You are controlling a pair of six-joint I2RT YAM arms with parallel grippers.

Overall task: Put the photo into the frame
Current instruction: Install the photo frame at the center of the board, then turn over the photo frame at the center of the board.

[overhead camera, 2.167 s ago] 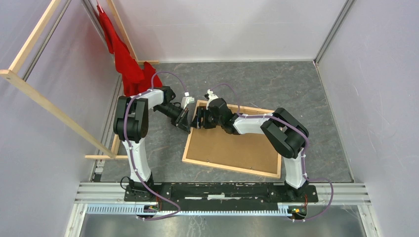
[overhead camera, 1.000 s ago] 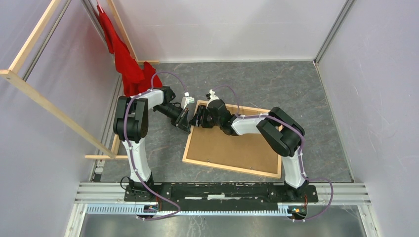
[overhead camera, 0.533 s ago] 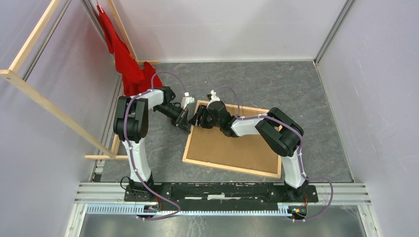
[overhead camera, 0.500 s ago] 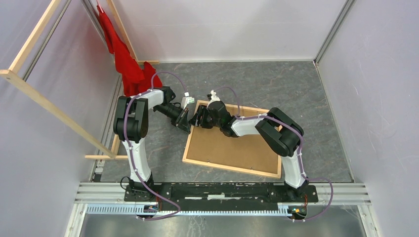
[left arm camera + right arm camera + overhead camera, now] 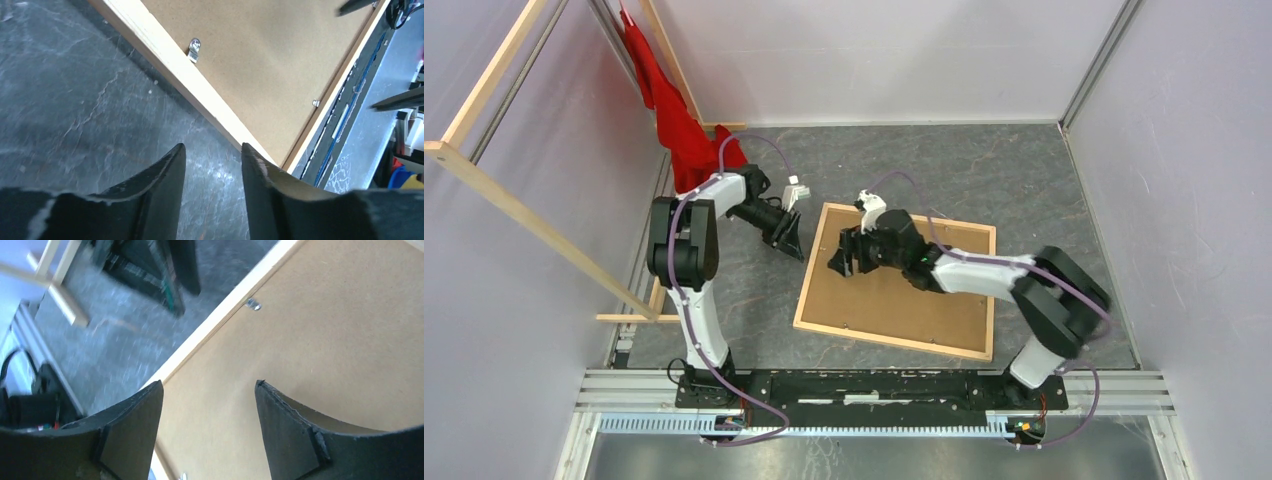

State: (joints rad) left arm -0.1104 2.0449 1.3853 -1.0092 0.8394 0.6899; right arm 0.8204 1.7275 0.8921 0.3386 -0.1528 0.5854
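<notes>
Mid-table, the frame [image 5: 884,340] lies face down, backing panel [image 5: 904,300] fitted; the photo is unseen, likely inside. My left tool [image 5: 793,244] gapes narrowly, right tool [image 5: 840,262] widely, both empty.

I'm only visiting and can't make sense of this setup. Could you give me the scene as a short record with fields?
Frame: light wood, lying back side up on the grey table
Backing panel: brown hardboard, sitting inside the frame, small metal clips at its edge
Photo: not in view
Left tool: open, empty, above the table just left of the frame
Right tool: open, empty, above the backing panel near its far left corner
Elsewhere: red cloth at the far left corner, wooden rails along the left side
</notes>
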